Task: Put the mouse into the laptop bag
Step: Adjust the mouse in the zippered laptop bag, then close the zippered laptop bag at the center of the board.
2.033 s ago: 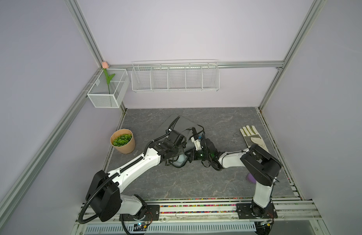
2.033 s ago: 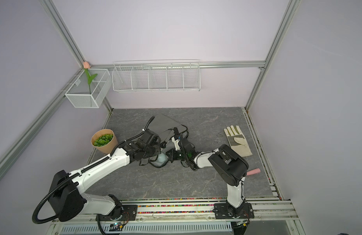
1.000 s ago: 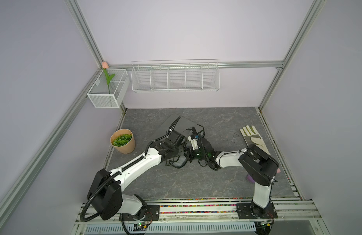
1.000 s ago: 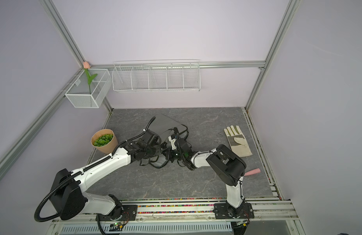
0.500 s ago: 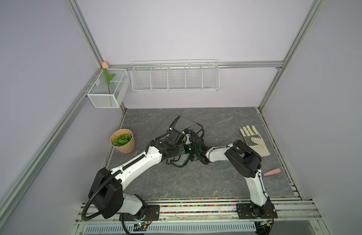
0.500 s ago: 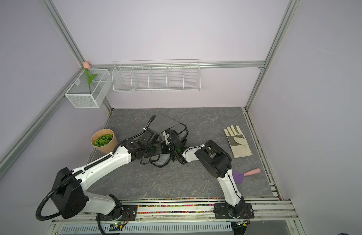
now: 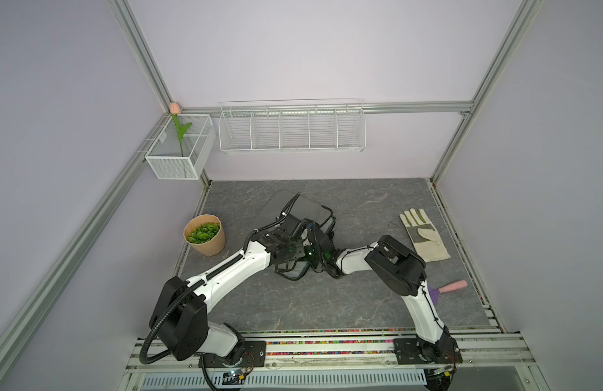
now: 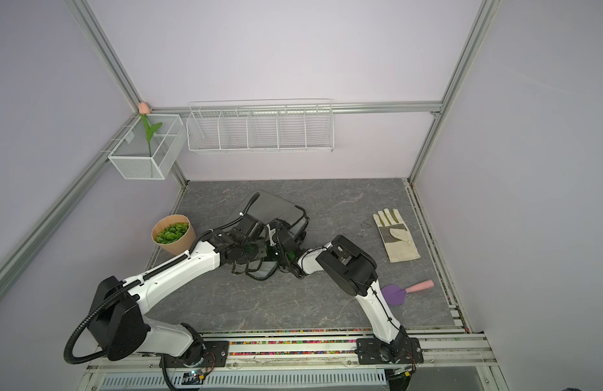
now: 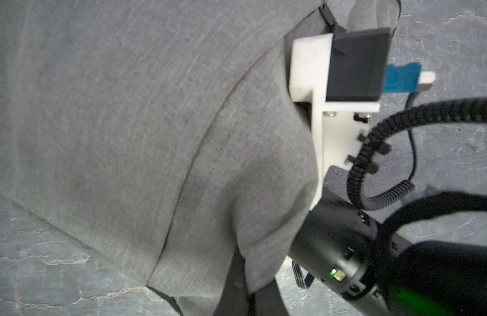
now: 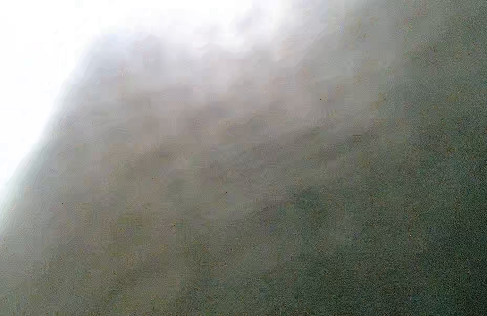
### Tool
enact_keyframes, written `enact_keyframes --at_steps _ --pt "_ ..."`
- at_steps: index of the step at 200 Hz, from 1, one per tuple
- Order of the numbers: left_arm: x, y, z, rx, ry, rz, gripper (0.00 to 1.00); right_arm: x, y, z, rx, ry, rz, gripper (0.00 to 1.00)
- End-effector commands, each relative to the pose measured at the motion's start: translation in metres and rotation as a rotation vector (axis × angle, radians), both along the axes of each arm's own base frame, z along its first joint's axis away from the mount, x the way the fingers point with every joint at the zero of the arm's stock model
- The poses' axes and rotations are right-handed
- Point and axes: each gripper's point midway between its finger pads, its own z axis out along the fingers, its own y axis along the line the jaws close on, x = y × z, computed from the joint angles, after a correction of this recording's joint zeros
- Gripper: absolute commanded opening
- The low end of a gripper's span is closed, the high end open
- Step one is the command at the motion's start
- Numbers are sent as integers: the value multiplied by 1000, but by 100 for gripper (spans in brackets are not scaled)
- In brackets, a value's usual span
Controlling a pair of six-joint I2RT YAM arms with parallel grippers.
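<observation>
The grey laptop bag (image 7: 308, 207) lies at the middle back of the table, also seen in a top view (image 8: 274, 207). My left gripper (image 9: 245, 284) is shut on a fold of the bag's grey fabric (image 9: 127, 123) and holds the flap raised; in a top view it sits at the bag's near edge (image 7: 293, 234). My right arm's wrist (image 9: 335, 246) reaches under that raised fabric, and its gripper is hidden inside the bag. The right wrist view is only a dim grey blur. The mouse is out of view.
A paper pot of green leaves (image 7: 205, 235) stands left of the bag. A white-and-grey work glove (image 7: 423, 237) lies at the right, and a purple tool with a pink handle (image 8: 405, 291) lies near the right arm. A wire rack (image 7: 291, 130) and a mesh box (image 7: 180, 149) hang on the walls.
My right arm has pushed leftward, its gripper going under the bag's flap. The pale mouse at its tip two seconds ago no longer shows. The left gripper has kept its hold.
</observation>
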Motion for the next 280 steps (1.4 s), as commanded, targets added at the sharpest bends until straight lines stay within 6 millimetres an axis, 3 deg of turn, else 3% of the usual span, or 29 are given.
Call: enact_keyframes --at_steps 1,40,89,123,171,214,267,280 --pt "9 -9 17 -97 -71 0 0 -64 27 -9 -4 67 171 7" --pt "8 5 9 -80 -73 27 0 -91 25 8 34 71 210 7" --pt "6 4 2 -90 -45 28 0 -80 19 17 53 66 180 7" --pt "9 -7 6 -121 -30 -2 0 -55 -23 37 5 28 85 7" --pt "11 -18 14 -151 -29 -38 0 -31 -98 64 -250 -85 -64 7" --pt "8 -21 23 -180 -34 -55 0 -14 -146 62 -409 -107 -182 7" --pt "-1 -18 25 -199 -31 -65 0 13 -187 65 -421 -95 -287 8" --pt "-3 -18 19 -197 -17 -63 22 19 -195 67 -425 -96 -307 8"
